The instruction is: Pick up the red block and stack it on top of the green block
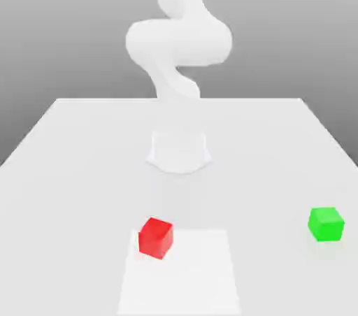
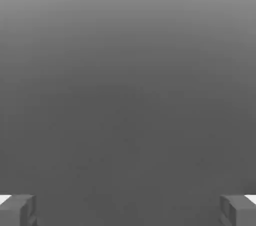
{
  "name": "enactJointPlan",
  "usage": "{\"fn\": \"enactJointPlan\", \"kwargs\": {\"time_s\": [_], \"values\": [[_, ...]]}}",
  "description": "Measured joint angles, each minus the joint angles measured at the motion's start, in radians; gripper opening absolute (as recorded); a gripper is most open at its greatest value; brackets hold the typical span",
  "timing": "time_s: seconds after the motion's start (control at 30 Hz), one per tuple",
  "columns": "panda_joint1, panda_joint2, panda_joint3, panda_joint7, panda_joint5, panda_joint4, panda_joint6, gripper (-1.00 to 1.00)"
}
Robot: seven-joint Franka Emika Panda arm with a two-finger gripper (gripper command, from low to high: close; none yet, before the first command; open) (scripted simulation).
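The red block (image 1: 155, 237) rests on the white table near the front, a little toward the exterior view's left. On the exterior view's right, well apart from it, sits the green block (image 1: 326, 224). The white arm (image 1: 179, 42) rises at the back of the table, far from both cubes. In the hand view my gripper (image 2: 128, 210) is open: its two grey fingertips (image 2: 17, 209) stand wide apart with nothing between them, facing a plain grey surface.
The white table (image 1: 84, 168) reaches from the arm's round base (image 1: 179, 150) to the front edge. A paler rectangular patch (image 1: 189, 273) lies on it under the red block.
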Motion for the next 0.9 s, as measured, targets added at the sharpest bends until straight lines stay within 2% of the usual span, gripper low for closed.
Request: {"fn": "enactJointPlan", "kwargs": {"time_s": [0.57,0.8,0.83,0.9], "values": [[-0.119,0.627,0.012,0.255,-0.001,-0.475,0.430,0.00],[-0.118,0.896,0.001,0.277,-0.007,-0.475,0.652,0.00],[-0.117,0.926,-0.001,0.278,-0.009,-0.471,0.677,-1.00],[-0.117,0.926,-0.001,0.279,-0.009,-0.471,0.678,-1.00]]}}
